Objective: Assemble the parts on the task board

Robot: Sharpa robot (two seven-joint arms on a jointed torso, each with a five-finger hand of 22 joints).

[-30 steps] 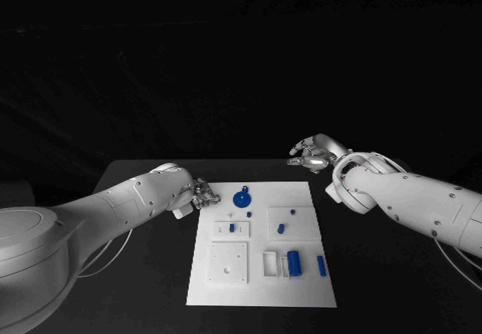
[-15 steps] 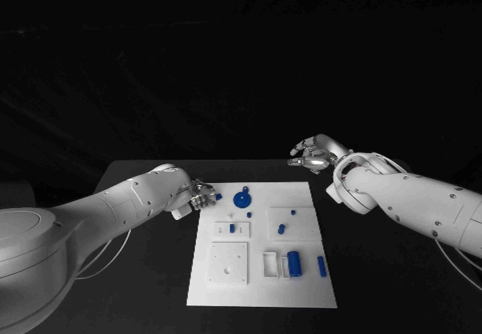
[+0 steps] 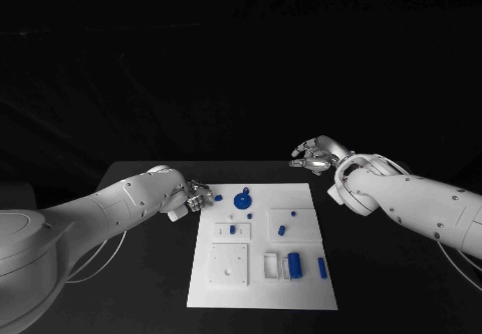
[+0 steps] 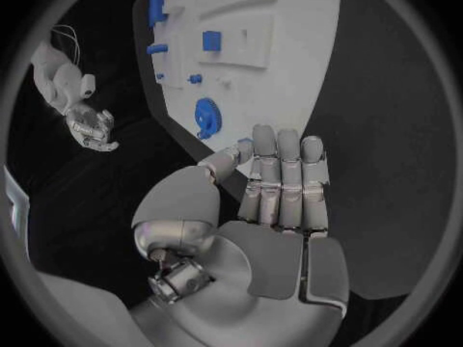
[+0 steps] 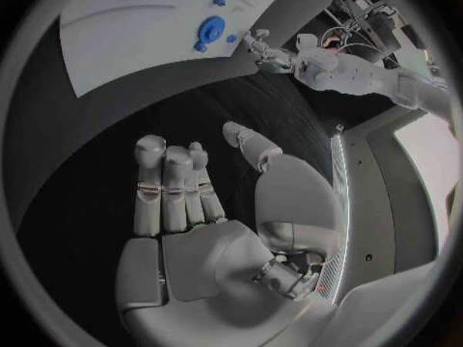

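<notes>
The left hand (image 3: 193, 195) sits just off the far-left corner of the task board (image 3: 263, 292), and over the last second it has drifted slightly outward and away from the board's edge, no more than a small shift. Its fingers (image 4: 280, 177) lie straight and side by side, the thumb angled in toward them; nothing is between them, so the hand is empty. From the left wrist view the fingertips point at bare board to the right of the round blue gear-like part (image 4: 207, 116), which lies on the board near that corner and is untouched.

The right hand (image 3: 316, 156) hovers above the bench (image 3: 372, 278) beyond the board's far-right corner, just as it did a second ago. Its fingers (image 5: 164, 185) are loosely extended with the thumb held apart, holding nothing.

The other parts have not moved: the round blue part (image 3: 241, 200) at the far end, small blue pegs (image 3: 282, 227) in the middle, and the blue cylinder (image 3: 294, 264) with a slim blue bar (image 3: 322, 266) beside it toward the near end, all lying on the white plate.

By my reading, no part has yet been picked up, and assembly has hardly begun. The small retreat of the left hand looks like repositioning before a reach, most likely for the small blue part nearest it, though that is a guess.
</notes>
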